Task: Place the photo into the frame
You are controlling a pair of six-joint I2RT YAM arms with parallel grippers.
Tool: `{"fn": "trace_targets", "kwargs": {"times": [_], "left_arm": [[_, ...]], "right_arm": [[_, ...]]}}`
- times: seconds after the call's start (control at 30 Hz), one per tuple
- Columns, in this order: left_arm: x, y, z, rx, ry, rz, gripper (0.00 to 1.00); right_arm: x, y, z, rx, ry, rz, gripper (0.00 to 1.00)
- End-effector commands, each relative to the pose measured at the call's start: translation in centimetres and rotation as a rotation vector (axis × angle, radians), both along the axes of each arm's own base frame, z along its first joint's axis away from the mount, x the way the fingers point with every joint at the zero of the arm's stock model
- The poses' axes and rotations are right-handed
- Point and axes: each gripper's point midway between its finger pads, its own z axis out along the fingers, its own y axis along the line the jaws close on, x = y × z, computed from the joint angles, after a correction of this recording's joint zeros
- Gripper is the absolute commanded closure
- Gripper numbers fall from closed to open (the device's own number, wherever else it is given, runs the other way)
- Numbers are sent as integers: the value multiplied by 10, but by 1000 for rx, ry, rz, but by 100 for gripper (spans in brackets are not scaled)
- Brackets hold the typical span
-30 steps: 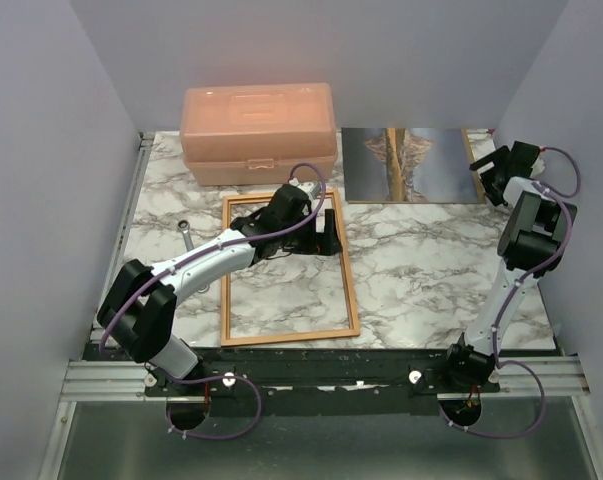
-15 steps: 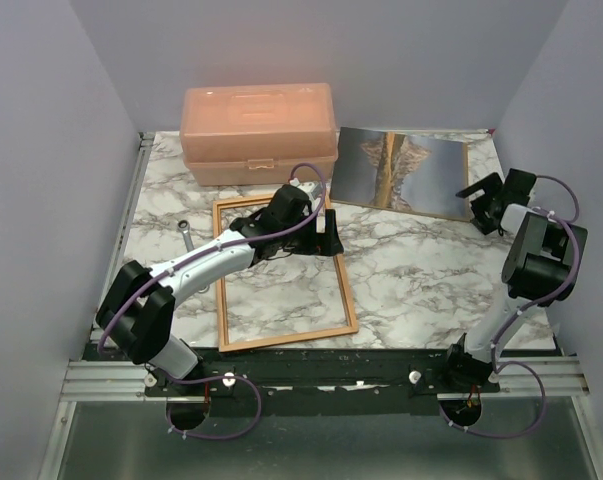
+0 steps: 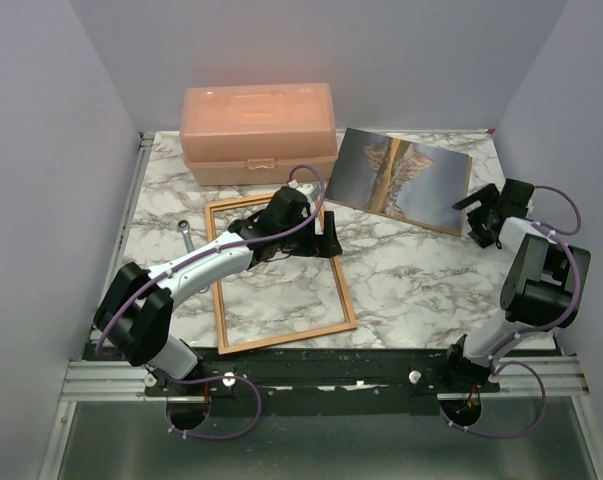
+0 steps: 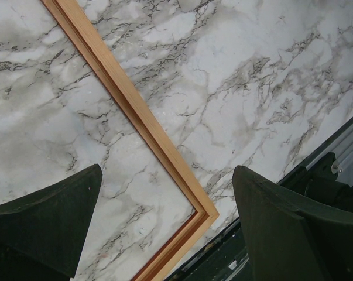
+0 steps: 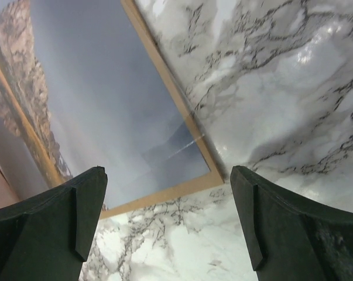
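Lying flat, frame (image 3: 286,337): on the worktop (image 3: 411,280) just in front of the peach box (image 3: 258,130), slightly askew;
Photo (image 3: 401,180): picture side up, right of the box;
Left jaws: released, empty, above the frame, in front of the box;
Right jaws: released, empty, well right of the box

Open table (image 3: 411,270) between frame (image 3: 288,338) and photo (image 3: 401,175); peach box (image 3: 258,130) along the back-left edge

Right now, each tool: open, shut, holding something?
Left tool: open, nothing held, over the frame.
Right tool: open, nothing held, by the photo corner.
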Motion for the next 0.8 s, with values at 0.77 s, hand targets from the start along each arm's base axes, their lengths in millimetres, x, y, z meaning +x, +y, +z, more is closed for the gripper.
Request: {"fn": "trace_targets", "kwargs": {"times": [0.77], "left_arm": [[0, -2, -2, 6, -9, -8, 4]], "right_arm": [[40, 7, -45, 397, -111, 68, 25]]}}
